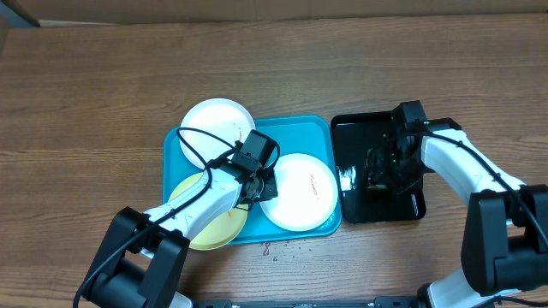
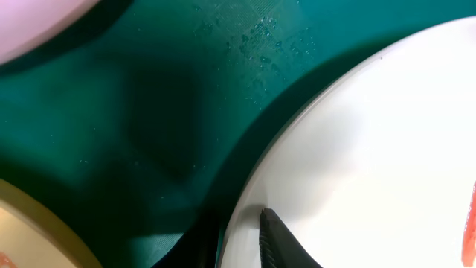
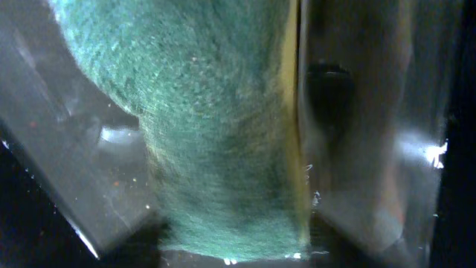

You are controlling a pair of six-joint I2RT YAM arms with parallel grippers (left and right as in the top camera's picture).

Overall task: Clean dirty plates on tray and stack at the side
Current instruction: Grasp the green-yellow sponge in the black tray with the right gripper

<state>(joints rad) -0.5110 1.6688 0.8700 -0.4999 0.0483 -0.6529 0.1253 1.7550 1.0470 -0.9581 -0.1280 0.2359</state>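
Observation:
The turquoise tray (image 1: 317,128) holds three plates: a white one (image 1: 218,120) at the back left, a pale yellow one (image 1: 210,224) at the front left and a white one (image 1: 301,192) on the right. My left gripper (image 1: 261,184) is part open around the left rim of the right white plate (image 2: 372,149), one finger (image 2: 281,244) on top and the other under the rim. A reddish smear (image 2: 471,223) marks that plate. My right gripper (image 1: 381,167) is down in the black tray (image 1: 360,128), shut on a green-and-yellow sponge (image 3: 216,134).
The black tray (image 3: 67,171) is wet and glossy and sits right against the turquoise tray's right side. Small droplets or crumbs (image 1: 278,250) lie on the wooden table in front of the turquoise tray. A cardboard edge runs along the table's far side.

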